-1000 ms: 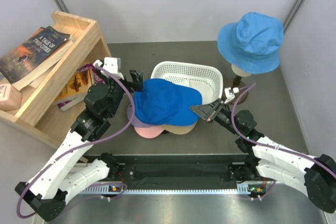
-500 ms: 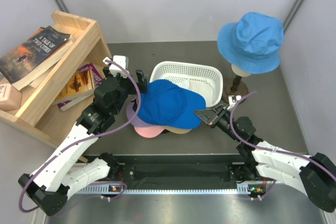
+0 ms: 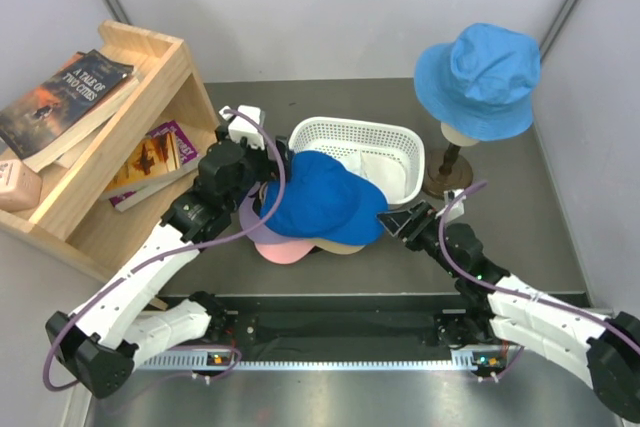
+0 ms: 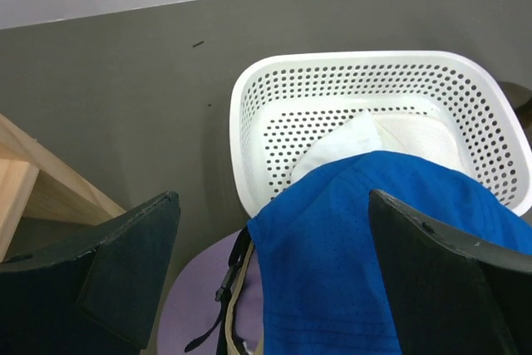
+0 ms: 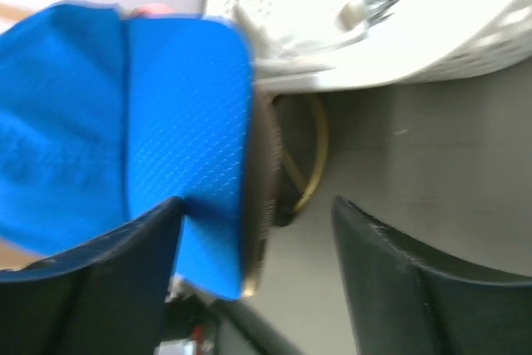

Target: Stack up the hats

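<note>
Royal blue cap [image 3: 322,197] lies on top of the hat pile at mid surface [image 3: 330,107], its far edge resting against the white basket [image 3: 398,143]; pink cap [image 3: 287,250], lavender cap [image 3: 250,219] and tan cap [image 3: 348,246] show only as edges beneath it, and a white cloth [image 4: 378,134] sits inside the basket. Left claw [image 4: 274,276] spread wide, hanging over the pile's left side and holding nothing. Right claw [image 5: 253,276] parted at the blue brim's right edge, jaws either side of the brim, no grip.
</note>
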You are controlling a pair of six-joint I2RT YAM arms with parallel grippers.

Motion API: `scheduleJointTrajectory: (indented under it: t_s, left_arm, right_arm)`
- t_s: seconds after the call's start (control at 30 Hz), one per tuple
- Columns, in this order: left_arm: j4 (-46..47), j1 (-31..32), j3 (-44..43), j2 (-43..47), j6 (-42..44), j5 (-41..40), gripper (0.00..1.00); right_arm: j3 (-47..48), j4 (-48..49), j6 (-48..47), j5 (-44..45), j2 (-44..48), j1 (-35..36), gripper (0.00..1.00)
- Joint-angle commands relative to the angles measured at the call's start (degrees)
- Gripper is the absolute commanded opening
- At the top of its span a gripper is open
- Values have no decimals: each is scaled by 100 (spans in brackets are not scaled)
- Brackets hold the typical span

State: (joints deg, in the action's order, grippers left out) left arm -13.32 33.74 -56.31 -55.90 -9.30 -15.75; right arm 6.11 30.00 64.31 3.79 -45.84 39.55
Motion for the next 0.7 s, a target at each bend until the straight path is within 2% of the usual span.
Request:
scheduleJointTrajectory:
  t_s: [0.0, 0.2, 0.3, 0.43, 0.57, 0.67]
  left_arm:
    - [392, -7, 121, -9, 130, 19, 99]
    - [427, -7, 261, 105, 262, -60, 99]
    - [418, -7, 288, 184, 315, -209, 99]
    - [444, -7, 367, 334, 402, -394, 99]
    - [471, -7, 428, 439, 473, -526, 99]
    - [471, -7, 446, 431, 464, -491, 99]
  right_arm:
    - [417, -1521, -744, 1017, 864, 26, 82]
    - [786, -2419, -1500, 1501, 1875, 26, 91]
    - [1128, -2595, -2114, 1607, 1922, 44, 92]
    - [2005, -2736, -3010, 1817, 1211, 236, 91]
    - [2735, -2447, -3539, 2441, 368, 571, 91]
    - [3559, -2480, -3864, 2329, -519, 580, 95]
